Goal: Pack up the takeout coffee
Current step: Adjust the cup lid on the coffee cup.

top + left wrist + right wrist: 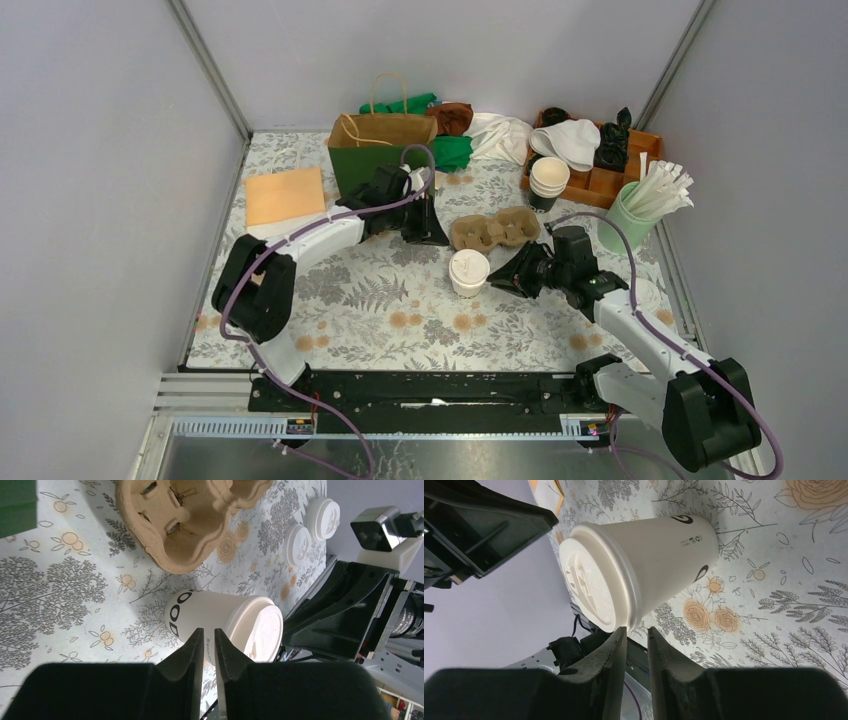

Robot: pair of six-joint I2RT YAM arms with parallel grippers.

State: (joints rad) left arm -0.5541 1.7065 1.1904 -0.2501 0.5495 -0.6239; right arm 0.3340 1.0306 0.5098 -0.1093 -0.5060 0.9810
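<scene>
The takeout coffee [469, 272], a white paper cup with a white lid, stands upright on the floral table just in front of the brown pulp cup carrier [495, 228]. My left gripper [435, 238] hovers left of the carrier and behind the cup. In the left wrist view its fingertips [200, 632] point at the cup wall [220, 612], a thin slit between them and nothing held. My right gripper [497, 282] sits close to the cup's right side. In the right wrist view its jaws [637, 628] stand narrowly open and empty just short of the lid rim [624, 580].
A green paper bag [383, 140] stands at the back behind the left arm. A wooden organiser [600, 175] with a stack of lidless cups [549, 178] and a green cup of stirrers [640, 210] fill the back right. Orange napkins [285, 195] lie left. Loose lids [312, 527] lie near the right edge.
</scene>
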